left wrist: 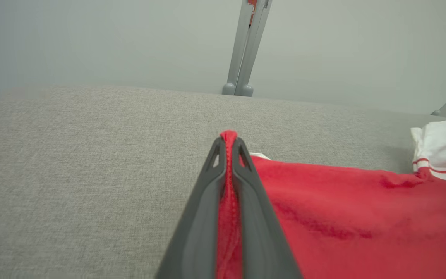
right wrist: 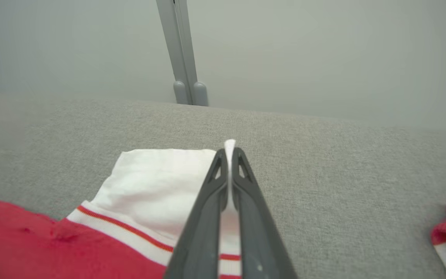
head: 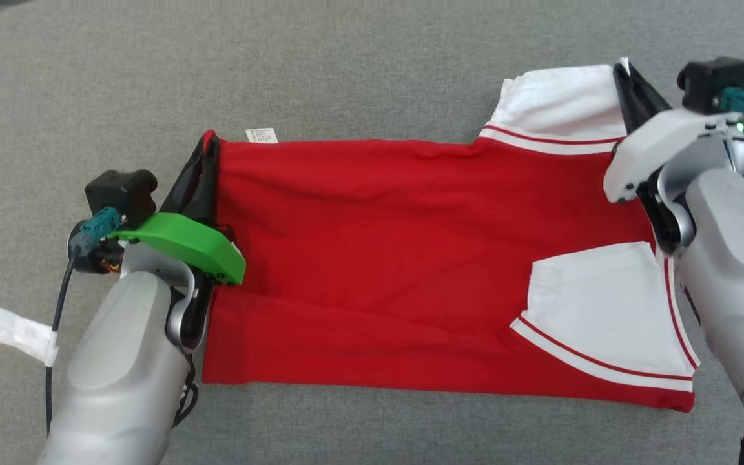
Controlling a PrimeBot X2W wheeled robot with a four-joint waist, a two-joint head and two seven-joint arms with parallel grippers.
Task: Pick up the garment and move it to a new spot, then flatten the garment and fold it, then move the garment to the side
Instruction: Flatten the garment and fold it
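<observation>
Garment (head: 378,258) lies on the grey worktop (head: 372,77), its far edge held up. My left gripper (head: 209,145) is clamped on its red hem corner, my right gripper (head: 624,68) on the white sleeve's (head: 559,97) edge.

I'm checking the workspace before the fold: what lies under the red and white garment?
The grey fabric surface shows all round the garment; whatever lies directly beneath is covered.

Light: bright, even, diffuse, source not apparent; we note no glare. Shadows: faint, soft, along the edges of the garment (head: 378,258). Head view: sharp. Wrist views: left claw (left wrist: 229,145) and right claw (right wrist: 230,153) soften near the lens; wall (left wrist: 91,38) hazy; slight bowing at edges.
</observation>
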